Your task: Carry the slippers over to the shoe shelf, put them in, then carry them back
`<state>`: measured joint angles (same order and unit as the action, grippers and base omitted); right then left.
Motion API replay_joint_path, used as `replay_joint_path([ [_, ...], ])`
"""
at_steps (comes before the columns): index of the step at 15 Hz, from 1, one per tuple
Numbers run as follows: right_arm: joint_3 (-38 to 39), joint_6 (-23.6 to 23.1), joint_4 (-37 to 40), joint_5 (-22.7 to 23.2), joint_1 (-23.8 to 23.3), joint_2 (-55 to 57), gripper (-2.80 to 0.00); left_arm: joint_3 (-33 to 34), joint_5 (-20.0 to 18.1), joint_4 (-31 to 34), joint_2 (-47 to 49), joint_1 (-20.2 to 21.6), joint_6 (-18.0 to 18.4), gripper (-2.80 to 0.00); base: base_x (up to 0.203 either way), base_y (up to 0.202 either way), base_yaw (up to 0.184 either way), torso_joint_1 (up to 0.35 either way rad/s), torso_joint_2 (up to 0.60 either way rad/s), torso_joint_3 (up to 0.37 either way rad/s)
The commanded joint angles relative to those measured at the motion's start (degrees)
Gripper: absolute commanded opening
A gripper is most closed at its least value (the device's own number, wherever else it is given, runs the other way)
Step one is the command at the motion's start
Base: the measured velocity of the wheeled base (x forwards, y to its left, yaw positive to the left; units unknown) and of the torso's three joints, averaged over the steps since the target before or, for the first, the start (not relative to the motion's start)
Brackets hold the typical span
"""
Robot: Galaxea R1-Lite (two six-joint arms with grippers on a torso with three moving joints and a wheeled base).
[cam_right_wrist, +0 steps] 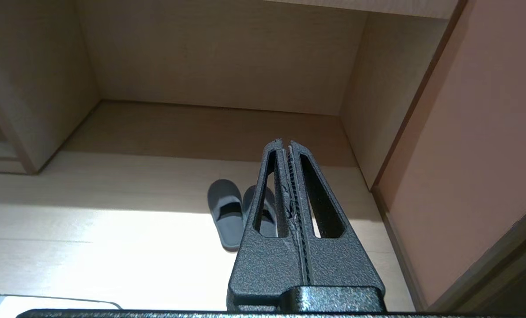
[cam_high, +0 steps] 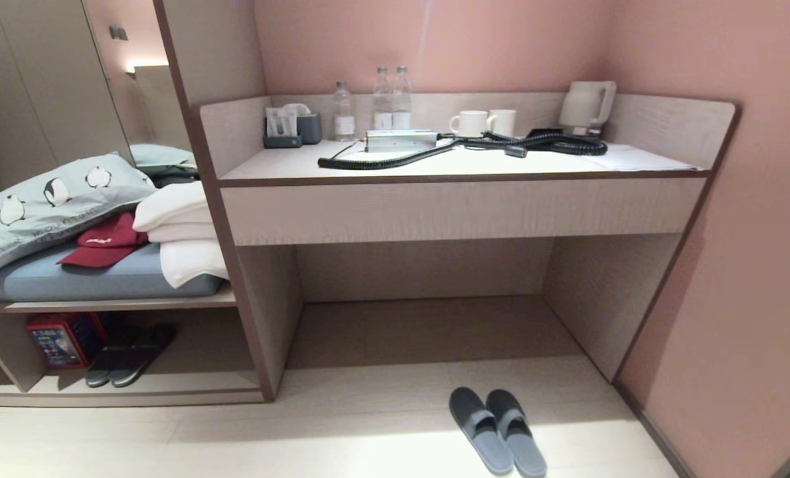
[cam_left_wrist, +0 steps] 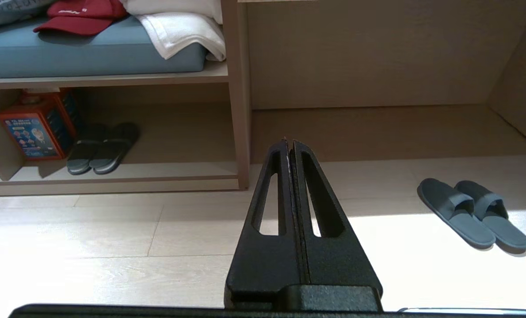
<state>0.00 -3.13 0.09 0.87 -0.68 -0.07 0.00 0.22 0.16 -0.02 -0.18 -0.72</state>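
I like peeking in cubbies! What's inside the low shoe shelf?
Inside the shoe shelf sit a black pair of slippers and a red box. Whatever is behind the box is hidden.

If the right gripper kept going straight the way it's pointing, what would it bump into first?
Probably the slippers on the floor: the shut right gripper points down toward them, partly covering one. Depth is unclear, so it might pass over them and reach the recess floor beyond.

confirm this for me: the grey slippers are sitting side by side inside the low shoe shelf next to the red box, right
Not quite. The grey slippers lie side by side on the open floor in front of the desk recess, as the head view shows. The pair inside the shoe shelf next to the red box is a different, darker pair.
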Motion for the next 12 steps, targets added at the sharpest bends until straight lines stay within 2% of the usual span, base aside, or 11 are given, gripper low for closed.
replay_joint_path([
  [1,0.09,-0.03,0.0,0.01,-0.02,-0.1,-2.8,0.09,0.04,0.02,0.02,0.01,-0.25,-2.8,0.0,0.0,0.0,0.0,0.0,0.0],
  [3,0.09,-0.03,0.0,0.01,-0.02,-0.1,-2.8,0.09,0.04,0.02,0.02,0.01,-0.25,-2.8,-0.001,0.06,-0.002,-0.001,0.0,0.003],
  [12,0.09,-0.03,0.0,0.01,0.07,-0.1,-2.8,0.09,0.04,0.02,0.02,0.01,-0.25,-2.8,0.0,0.192,-0.002,0.002,0.0,0.004],
])
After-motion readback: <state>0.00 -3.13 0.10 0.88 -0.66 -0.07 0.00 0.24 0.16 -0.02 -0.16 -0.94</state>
